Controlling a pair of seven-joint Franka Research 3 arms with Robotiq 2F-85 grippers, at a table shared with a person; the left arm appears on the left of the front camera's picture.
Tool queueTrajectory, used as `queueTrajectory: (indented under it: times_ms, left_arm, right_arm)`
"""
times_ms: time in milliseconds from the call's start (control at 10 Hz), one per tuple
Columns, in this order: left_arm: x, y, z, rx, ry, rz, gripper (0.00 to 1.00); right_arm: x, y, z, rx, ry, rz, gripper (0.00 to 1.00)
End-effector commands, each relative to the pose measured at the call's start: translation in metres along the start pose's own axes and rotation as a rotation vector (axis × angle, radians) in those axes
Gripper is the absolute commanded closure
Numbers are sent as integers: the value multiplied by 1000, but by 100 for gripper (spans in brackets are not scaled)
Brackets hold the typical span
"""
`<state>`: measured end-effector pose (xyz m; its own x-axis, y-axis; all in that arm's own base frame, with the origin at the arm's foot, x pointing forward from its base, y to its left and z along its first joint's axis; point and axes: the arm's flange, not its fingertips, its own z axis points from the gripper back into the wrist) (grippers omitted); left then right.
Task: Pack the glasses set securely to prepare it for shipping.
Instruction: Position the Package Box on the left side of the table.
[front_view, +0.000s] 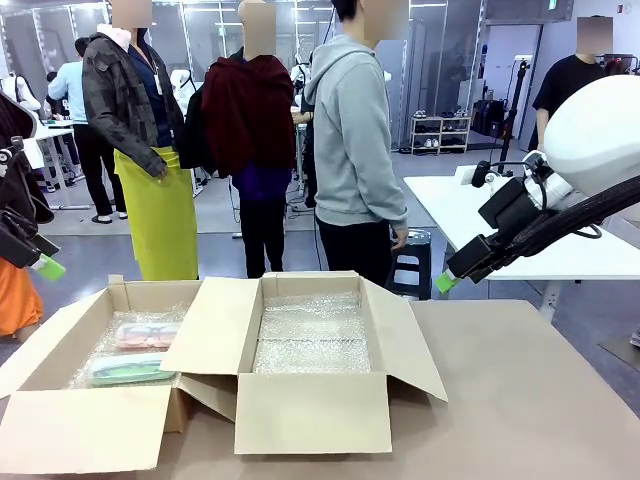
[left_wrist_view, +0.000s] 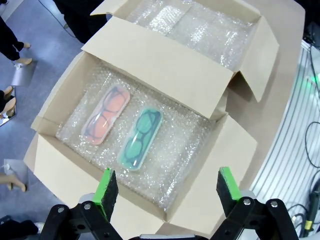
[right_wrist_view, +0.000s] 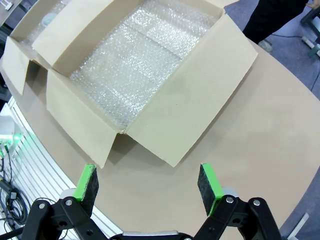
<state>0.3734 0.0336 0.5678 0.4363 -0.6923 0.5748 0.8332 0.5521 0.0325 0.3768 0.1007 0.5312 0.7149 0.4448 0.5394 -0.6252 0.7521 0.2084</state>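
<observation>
We look across a tan surface (front_view: 520, 380) toward an open workroom where several people stand with their backs or sides to us, and a white table (front_view: 480, 215) sits off to the right behind them.

At the far left of the front view our left gripper (front_view: 45, 266) hangs above the surface's left edge, its green pad showing. From its wrist camera the jaws stand wide apart with nothing between them, hovering over the left cardboard box (left_wrist_view: 55, 100).

That box lies open, flaps spread outward, and its floor is lined with bubble wrap (left_wrist_view: 175, 150). On the wrap rest the two cases of the glasses set, side by side and slightly apart. The pink case (left_wrist_view: 106, 116) shows dark-rimmed glasses through its translucent lid; in the front view it lies toward the far side of the box (front_view: 146, 335). The mint green case (left_wrist_view: 140, 138) lies beside it, nearer our side (front_view: 132, 370), and also shows dark frames through its cover.

Just beside it stands a second open cardboard box (front_view: 310, 410), touching the first, with its own bubble wrap sheet (front_view: 312, 335) covering the floor.

At the right, our right gripper (front_view: 447, 282) is held above the surface beyond the second box. Its wrist view shows the jaws released and spread wide, gripping nothing, over bare surface near the box's front flap (right_wrist_view: 195, 105).
</observation>
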Motion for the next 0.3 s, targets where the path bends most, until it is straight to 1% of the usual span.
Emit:
queueTrajectory:
  times_ms: [0,200]
  left_arm:
    - [4,3,3,21,13,9,0]
    - [4,3,3,21,13,9,0]
  right_arm:
    - [0,0,-2,-12,-4,12,0]
    - [0,0,-2,-12,-4,12,0]
